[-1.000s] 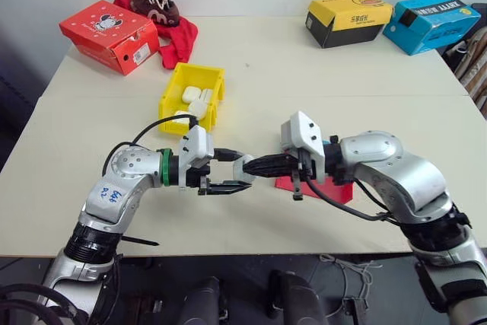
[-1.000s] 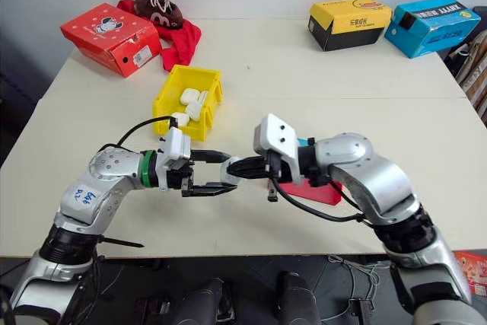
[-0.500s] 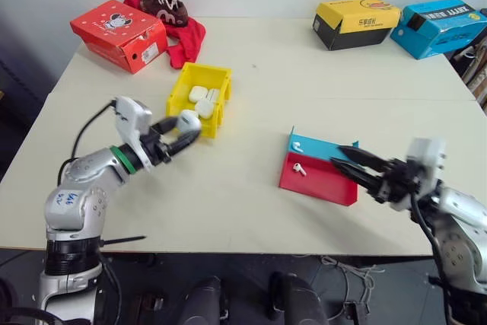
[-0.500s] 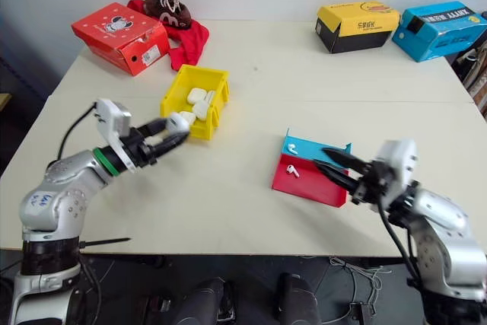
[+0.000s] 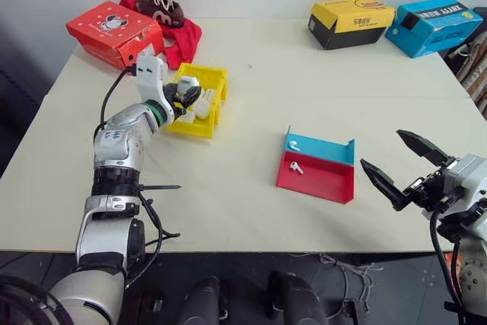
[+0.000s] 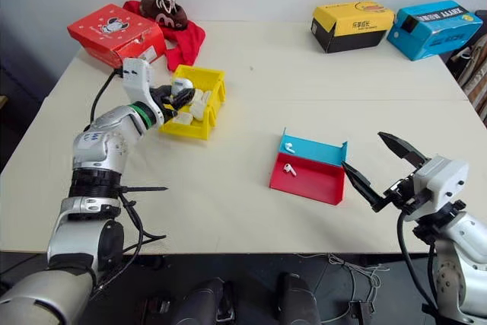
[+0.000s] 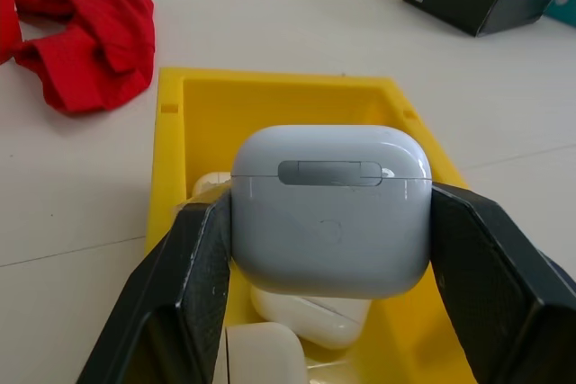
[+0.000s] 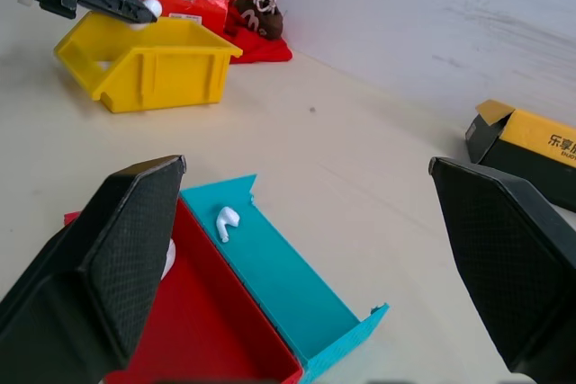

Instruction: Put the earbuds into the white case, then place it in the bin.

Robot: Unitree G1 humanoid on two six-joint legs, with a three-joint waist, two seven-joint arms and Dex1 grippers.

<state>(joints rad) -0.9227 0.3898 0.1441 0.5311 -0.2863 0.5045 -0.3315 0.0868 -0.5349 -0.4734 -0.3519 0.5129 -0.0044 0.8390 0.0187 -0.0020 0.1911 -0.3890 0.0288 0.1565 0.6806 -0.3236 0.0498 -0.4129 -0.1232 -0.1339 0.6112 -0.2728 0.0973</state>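
My left gripper (image 5: pixel 189 93) is shut on the white case (image 7: pixel 329 211), lid closed, and holds it just above the yellow bin (image 5: pixel 188 128) at the table's left. Several other white cases (image 7: pixel 309 321) lie inside the bin under it. Two earbuds lie in the red-and-blue tray (image 5: pixel 326 184): one earbud (image 5: pixel 294 144) in the blue half, the other earbud (image 5: pixel 297 167) in the red half. My right gripper (image 5: pixel 383 150) stands open and empty at the front right, beside the tray, with its fingers spread wide.
A red box (image 5: pixel 114 30) and a red cloth with a brown shoe (image 5: pixel 177 27) lie at the back left behind the bin. A yellow-and-black box (image 5: pixel 350 22) and a blue box (image 5: pixel 432 23) stand at the back right.
Both grippers met at the table's middle with the case between them. My right gripper let go, opened and drew back right; my left arm carried the case to the bin.
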